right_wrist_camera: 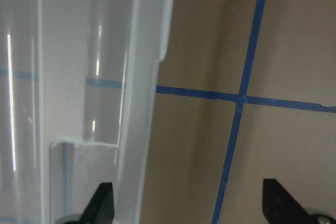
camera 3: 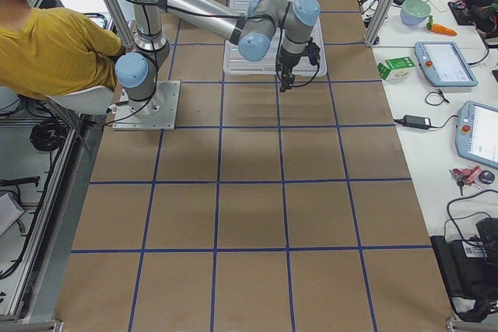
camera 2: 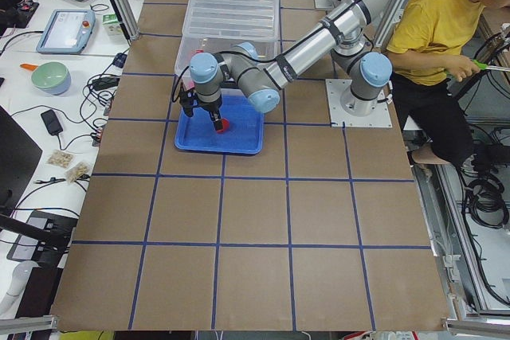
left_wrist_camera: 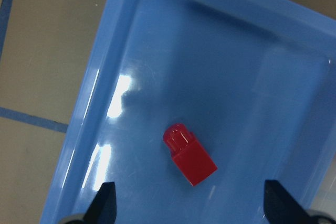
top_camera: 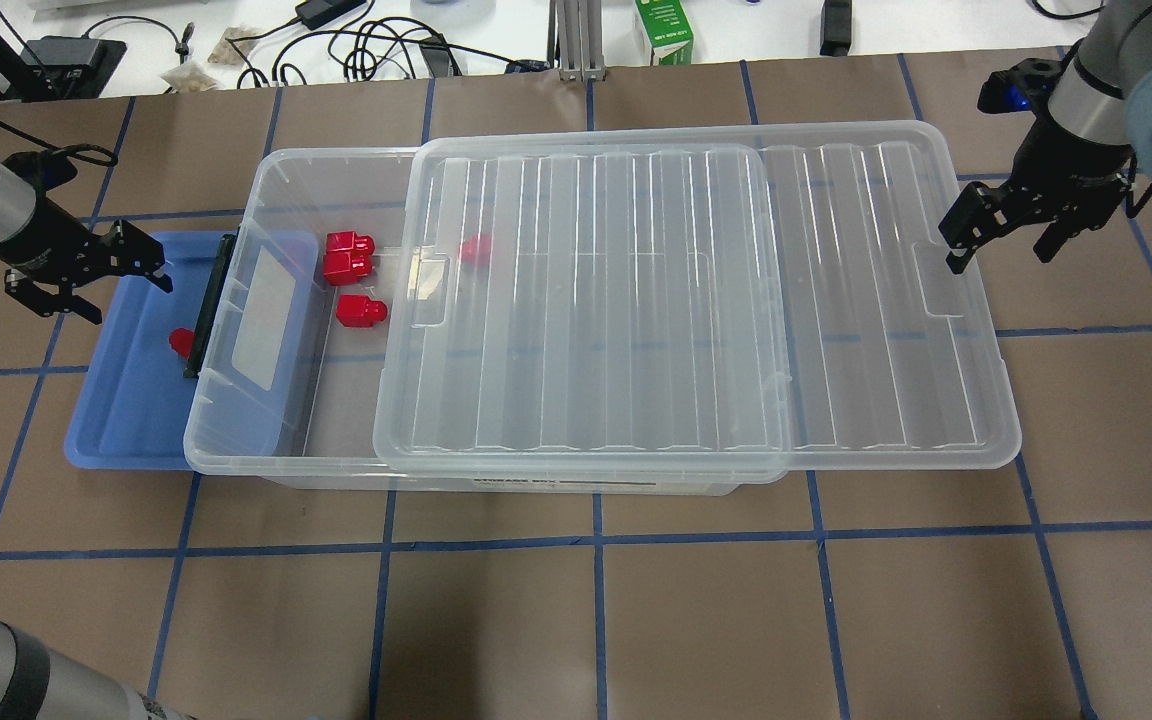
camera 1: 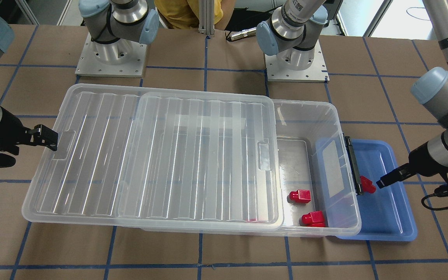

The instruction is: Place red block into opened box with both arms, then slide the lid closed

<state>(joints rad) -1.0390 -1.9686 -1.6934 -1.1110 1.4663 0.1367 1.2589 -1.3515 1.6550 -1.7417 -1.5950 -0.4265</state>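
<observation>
One red block (left_wrist_camera: 189,155) lies on the floor of the blue tray (left_wrist_camera: 131,40), stub end away from me; it also shows as the red block (top_camera: 179,342) beside the box's black clasp. My left gripper (left_wrist_camera: 191,205) hangs open just above it, and the left gripper (top_camera: 135,304) holds nothing. The clear box (top_camera: 266,200) has its left end uncovered, with two red blocks (top_camera: 361,312) inside. The lid (top_camera: 696,300) sits shifted right and overhangs the box's far end. My right gripper (top_camera: 998,262) is open and straddles the lid's right edge near its tab.
Another red block (top_camera: 474,250) shows through the lid. The blue tray (top_camera: 106,420) lies beside the box's left end. A person in yellow (camera 2: 434,29) sits behind the robot bases. Cables and a green carton (top_camera: 664,28) lie beyond the table's far edge.
</observation>
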